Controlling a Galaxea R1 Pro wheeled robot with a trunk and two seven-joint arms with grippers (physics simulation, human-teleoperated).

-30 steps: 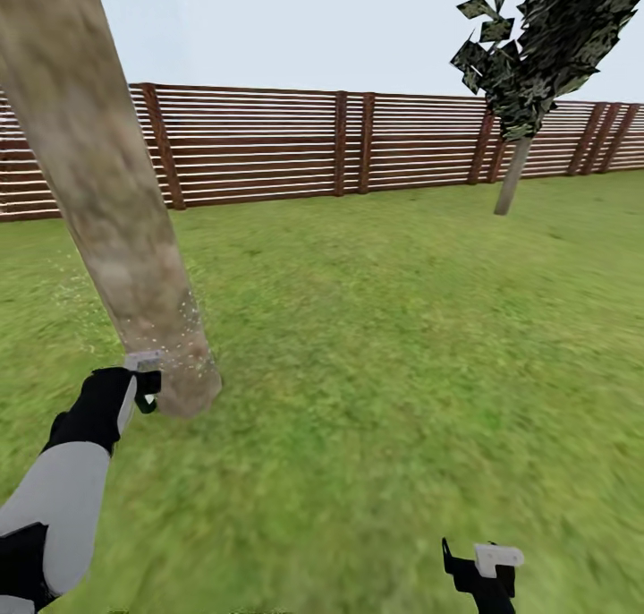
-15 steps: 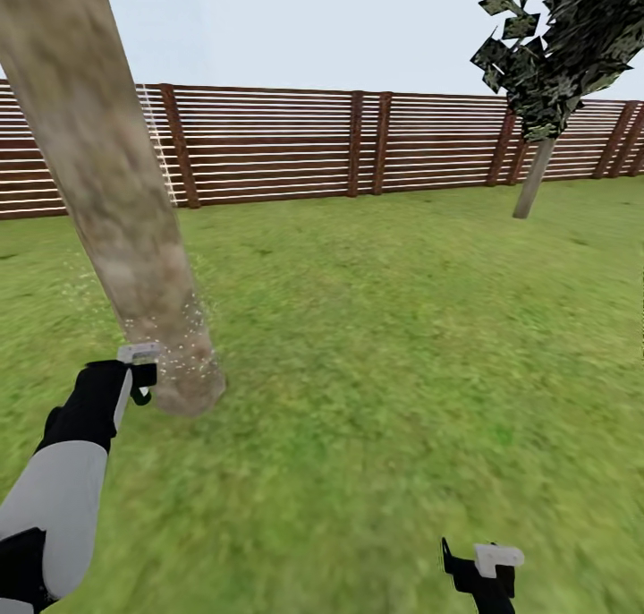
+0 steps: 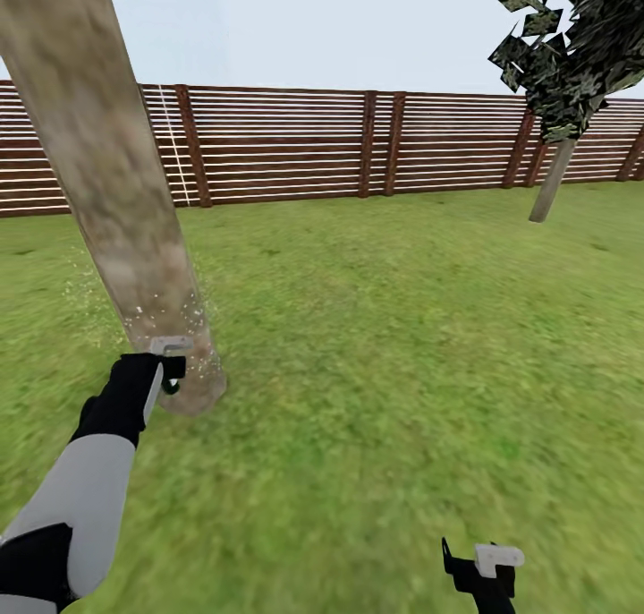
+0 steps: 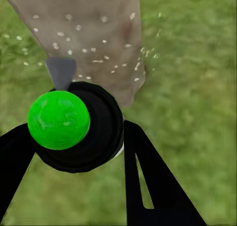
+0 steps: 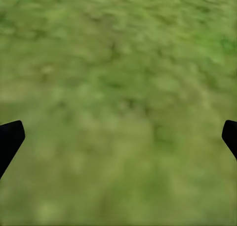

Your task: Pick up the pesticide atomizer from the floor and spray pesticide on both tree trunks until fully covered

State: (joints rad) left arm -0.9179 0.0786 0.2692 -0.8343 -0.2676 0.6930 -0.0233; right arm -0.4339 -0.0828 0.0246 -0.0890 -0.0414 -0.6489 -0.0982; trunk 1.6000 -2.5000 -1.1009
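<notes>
A thick mottled grey-brown tree trunk (image 3: 134, 229) leans up the left of the head view. Tiny white pesticide specks (image 3: 192, 323) dot its lower part and the grass beside it. My left gripper (image 3: 165, 368) is right at the trunk's base, shut on the pesticide atomizer (image 3: 171, 384). In the left wrist view the atomizer (image 4: 59, 119) has a round black body, a bright green cap and a grey nozzle aimed at the speckled trunk (image 4: 94, 28). My right gripper (image 3: 478, 567) hangs low at the right, open over bare grass (image 5: 118, 87).
A brown slatted wooden fence (image 3: 358, 144) runs across the back of the lawn. A thin-trunked tree with dark foliage (image 3: 550, 189) stands far right near the fence. Open grass (image 3: 402, 345) stretches between the thick trunk and that tree.
The head camera has swung left, so the fence and far tree sit further right. My left gripper, still holding the atomizer, has moved up and right, closer to the trunk's base.
</notes>
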